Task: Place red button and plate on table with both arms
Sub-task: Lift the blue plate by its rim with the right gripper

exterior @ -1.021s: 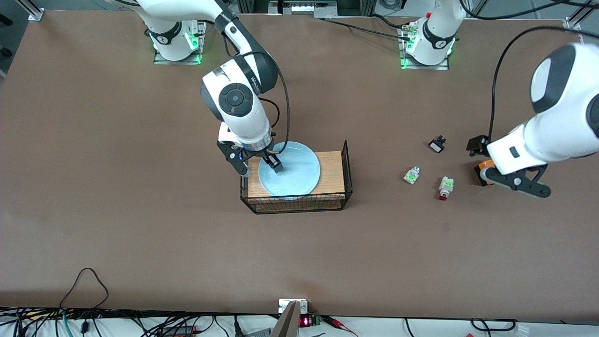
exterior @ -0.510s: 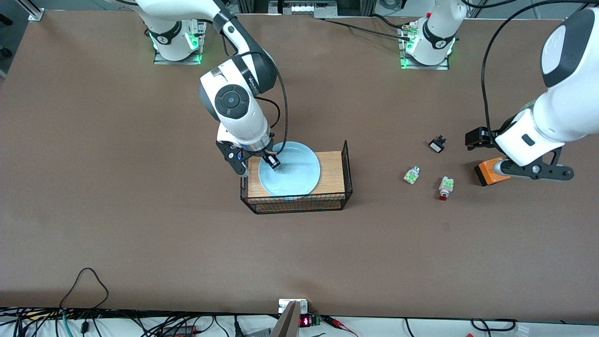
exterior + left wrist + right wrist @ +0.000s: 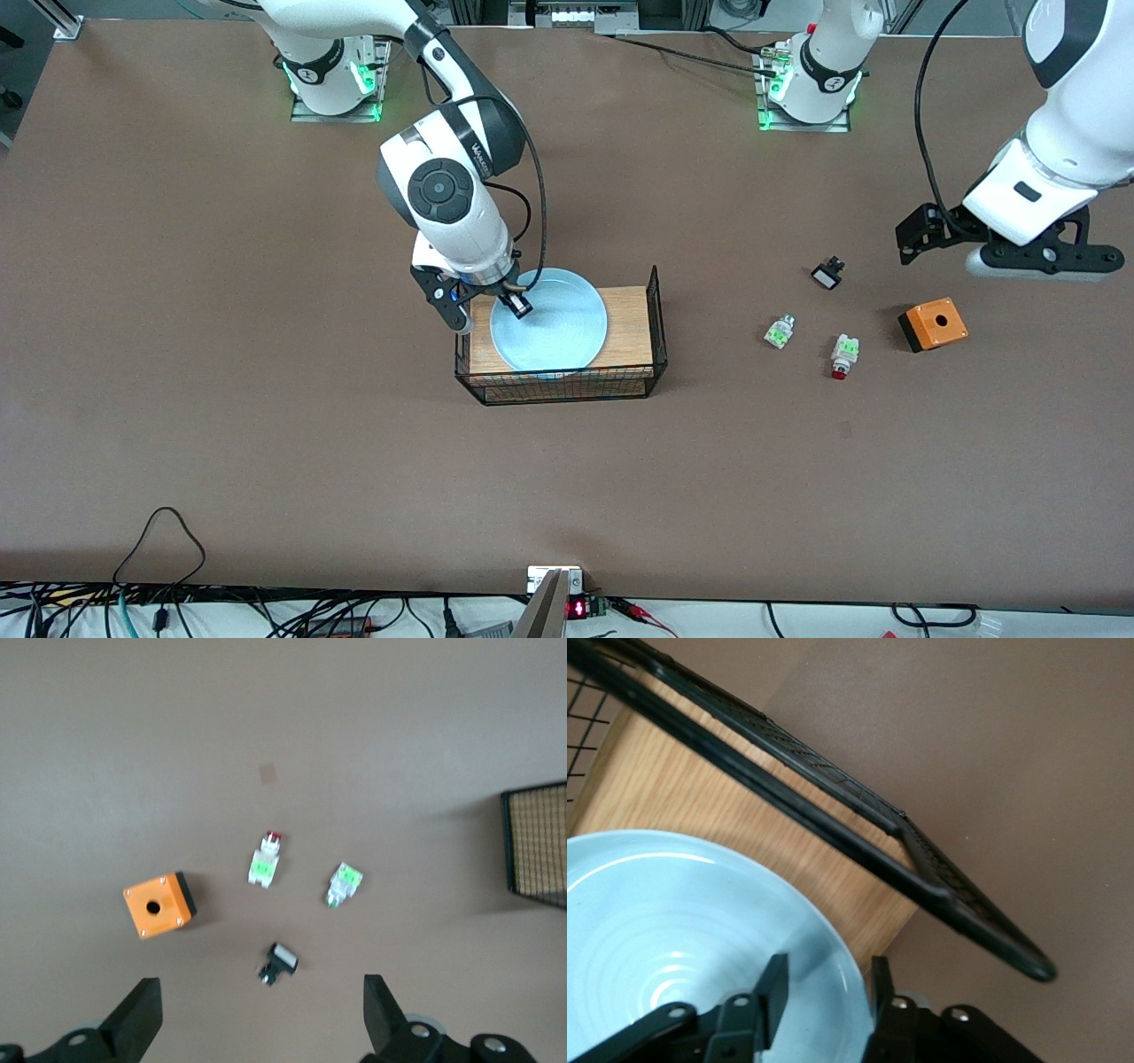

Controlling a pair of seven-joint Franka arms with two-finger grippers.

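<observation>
The right claw (image 3: 490, 309) is down at the plate (image 3: 558, 328), straddling its rim at the edge toward the right arm's end – one finger (image 3: 772, 988) inside the plate (image 3: 673, 939), the other finger (image 3: 881, 988) outside. The jaws stand narrow about the rim; whether they already pinch it I cannot tell. The plate rests on a wooden board (image 3: 631, 323) with black mesh sides (image 3: 657, 310), near the middle of the worktop (image 3: 266, 425).

The left claw (image 3: 1001, 252) hangs in the air, jaws wide and holding nothing, over bare worktop toward the left arm's end. In its wrist view the two fingers (image 3: 137, 1023) frame the small parts below.

The red button (image 3: 842, 354) lies on the worktop – red cap toward the front camera – well apart from the board. Just beside it, toward the board, lies a white-green piece (image 3: 779, 331). A black-and-white piece (image 3: 827, 274) lies farther from the camera than both. An orange box (image 3: 932, 324) sits near the button, toward the left arm's end.
</observation>
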